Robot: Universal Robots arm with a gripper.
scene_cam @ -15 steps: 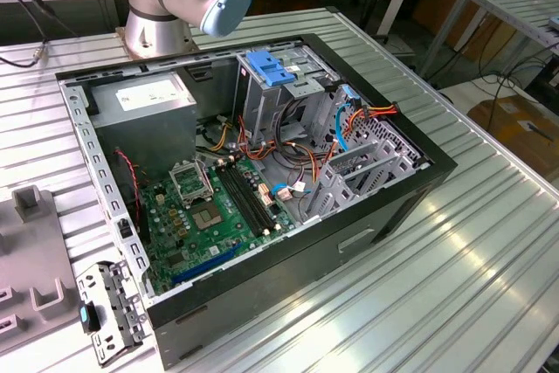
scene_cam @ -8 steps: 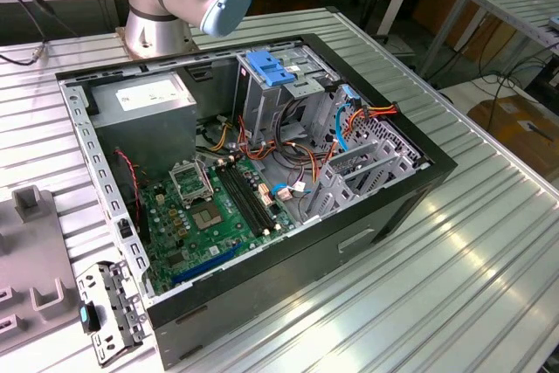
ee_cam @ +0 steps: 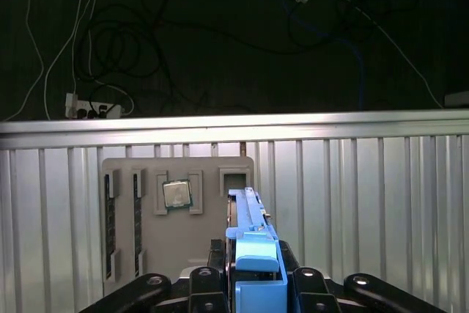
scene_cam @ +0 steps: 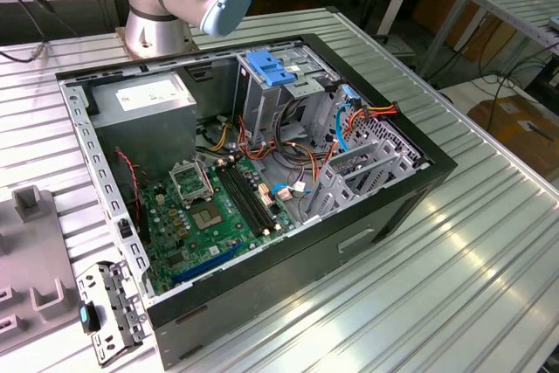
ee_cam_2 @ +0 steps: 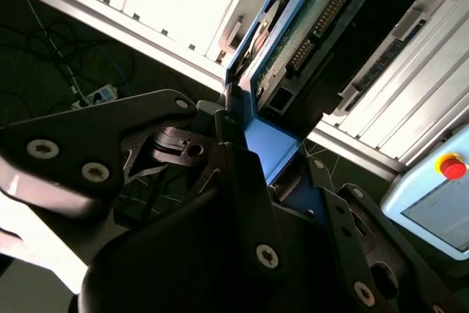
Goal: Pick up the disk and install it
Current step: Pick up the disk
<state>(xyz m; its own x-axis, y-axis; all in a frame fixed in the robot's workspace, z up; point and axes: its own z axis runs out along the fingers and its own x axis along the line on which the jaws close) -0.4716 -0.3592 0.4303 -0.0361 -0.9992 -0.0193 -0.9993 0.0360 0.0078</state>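
In both wrist views my gripper is shut on the disk, clamping its bright blue carrier frame between black fingers. In the second wrist view the disk shows its green circuit-board side and a row of connector pins, with the blue frame running down into the gripper. The disk is held on edge above a ribbed metal table, next to a grey fixture tray. The open computer case lies on its side in the exterior view, with its drive bays on the exterior view's right.
Inside the case are a grey box with a white label, a silver cage with a light-blue latch, a green motherboard and bundled cables. The fixture tray holds a processor chip and memory sticks. The arm's base stands behind the case.
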